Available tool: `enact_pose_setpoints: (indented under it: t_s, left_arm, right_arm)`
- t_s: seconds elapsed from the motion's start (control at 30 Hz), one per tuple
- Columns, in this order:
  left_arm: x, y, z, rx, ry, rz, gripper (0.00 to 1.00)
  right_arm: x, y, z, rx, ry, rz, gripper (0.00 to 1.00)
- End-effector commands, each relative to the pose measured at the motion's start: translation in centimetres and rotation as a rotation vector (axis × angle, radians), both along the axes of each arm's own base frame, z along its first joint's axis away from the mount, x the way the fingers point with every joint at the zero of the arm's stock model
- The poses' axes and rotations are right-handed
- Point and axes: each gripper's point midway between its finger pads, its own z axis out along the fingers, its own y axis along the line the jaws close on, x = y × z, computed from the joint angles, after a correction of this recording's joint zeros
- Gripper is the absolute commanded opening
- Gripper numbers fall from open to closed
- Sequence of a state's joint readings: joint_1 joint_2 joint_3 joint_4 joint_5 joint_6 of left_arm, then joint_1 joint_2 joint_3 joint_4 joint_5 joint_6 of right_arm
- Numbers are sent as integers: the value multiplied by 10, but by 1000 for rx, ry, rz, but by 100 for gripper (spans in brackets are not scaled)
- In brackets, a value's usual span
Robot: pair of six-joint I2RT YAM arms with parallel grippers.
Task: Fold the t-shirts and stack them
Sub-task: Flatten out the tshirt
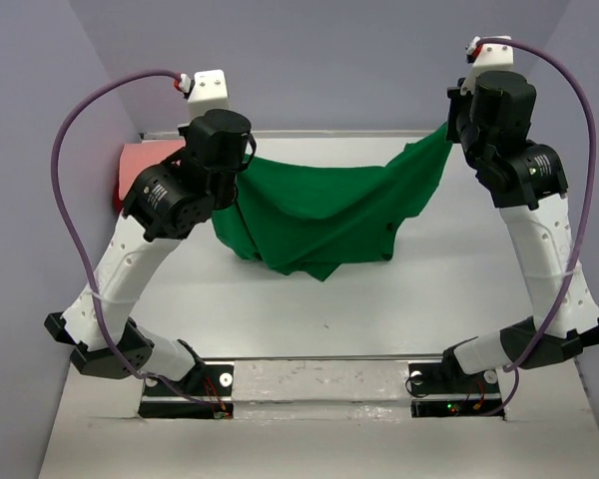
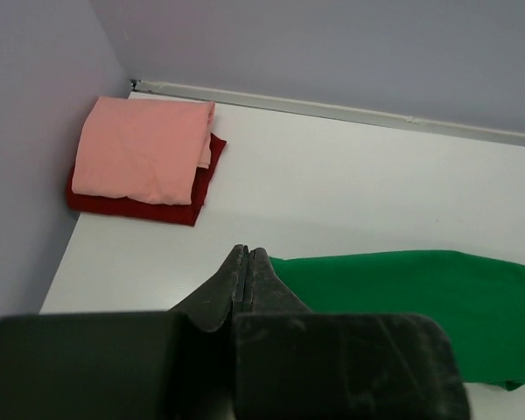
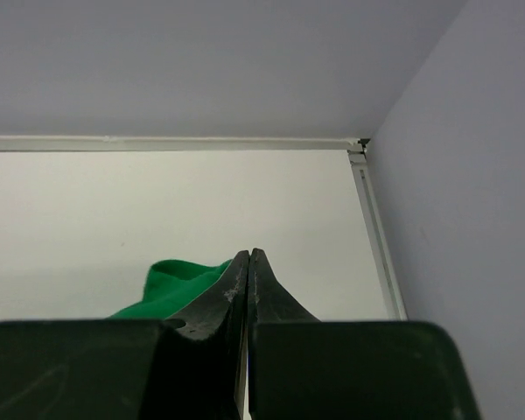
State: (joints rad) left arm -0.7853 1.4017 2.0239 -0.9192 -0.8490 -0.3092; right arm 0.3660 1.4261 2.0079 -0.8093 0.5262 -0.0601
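worktop [image 1: 379,319]: pale grey, flat, carrying the cloth.
bright green cloth t-shirt [image 1: 319,215]: strung between both sets of fingers, its middle sagging onto the worktop.
salmon-pink folded t-shirt [image 2: 140,149]: stacked on the dark red one, well beyond the left fingers, to their left.
dark red folded t-shirt [image 2: 171,213]: underneath, edges showing.
left fingers [image 2: 247,258]: pinched together on one raised green edge.
right fingers [image 3: 248,258]: pinched together on the other.

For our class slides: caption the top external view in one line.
The left end effector and right end effector hold the green tee up between them; folded pink tee sits far left.
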Motion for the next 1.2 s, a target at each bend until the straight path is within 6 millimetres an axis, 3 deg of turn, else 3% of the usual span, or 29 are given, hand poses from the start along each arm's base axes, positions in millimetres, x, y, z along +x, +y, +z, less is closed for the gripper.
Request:
enact_pose_setpoints:
  t_s: [0.0, 0.13, 0.37, 0.5, 0.67, 0.73, 0.97, 1.07, 1.17]
  left_arm:
    - [-4, 12, 44, -80, -110, 17, 0]
    - [-10, 21, 80, -64, -180, 47, 0]
    - [-16, 22, 110, -62, -266, 67, 0]
    - [-17, 18, 107, -40, -256, 79, 0]
    - [-29, 12, 100, -39, -242, 89, 0]
    - [-38, 10, 102, -16, -248, 112, 0]
    - [-56, 6, 110, -23, -259, 123, 0]
    - [-58, 7, 122, -54, -284, 122, 0]
    - [-58, 10, 147, -40, -324, 124, 1]
  right_arm:
    - [-14, -17, 33, 9, -102, -54, 0]
    - [-11, -21, 37, -11, -108, -78, 0]
    - [-12, -28, 39, -52, -108, -109, 0]
    - [-20, -39, 38, -79, -112, -149, 0]
    - [-52, -55, 58, -121, -169, -215, 0]
    - [-56, -48, 60, -149, -172, -207, 0]
    - [-64, -53, 66, -159, -183, -242, 0]
    - [-71, -52, 77, -125, -222, -214, 0]
    - [-61, -37, 88, -99, -242, -157, 0]
